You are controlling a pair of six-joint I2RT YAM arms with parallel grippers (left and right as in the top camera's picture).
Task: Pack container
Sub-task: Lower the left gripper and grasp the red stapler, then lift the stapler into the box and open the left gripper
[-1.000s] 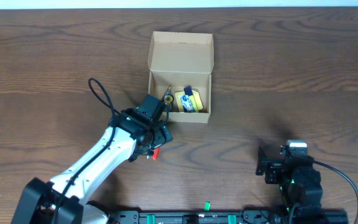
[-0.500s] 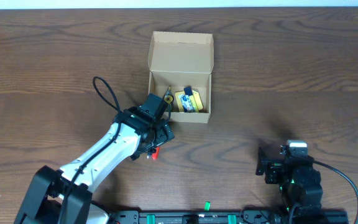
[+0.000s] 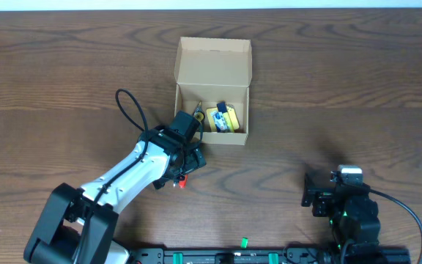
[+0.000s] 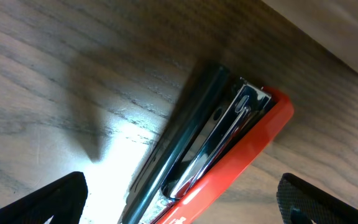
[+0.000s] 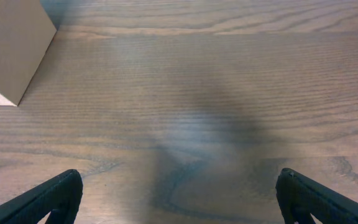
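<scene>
The container [image 3: 212,70] is a tan cardboard box with its flap lid open, at the middle back of the table. Inside lie a yellow and blue item [image 3: 223,119] and a small dark clip [image 3: 197,113]. My left gripper [image 3: 184,160] is just in front of the box's left front corner. It is open, its fingers [image 4: 179,205] apart on either side of a red and chrome stapler [image 4: 229,137] that lies on the table; the stapler's red tip shows in the overhead view [image 3: 182,180]. My right gripper [image 3: 318,192] is open and empty [image 5: 179,199] at the front right.
A corner of the box [image 5: 11,43] shows at the top left of the right wrist view. The wooden table [image 3: 357,95] spreads all round. A black rail with green marks [image 3: 244,240] runs along the front edge.
The left arm's elbow and cable have shifted slightly right. The left gripper stays low over the stapler by the box. The right arm has not moved.
</scene>
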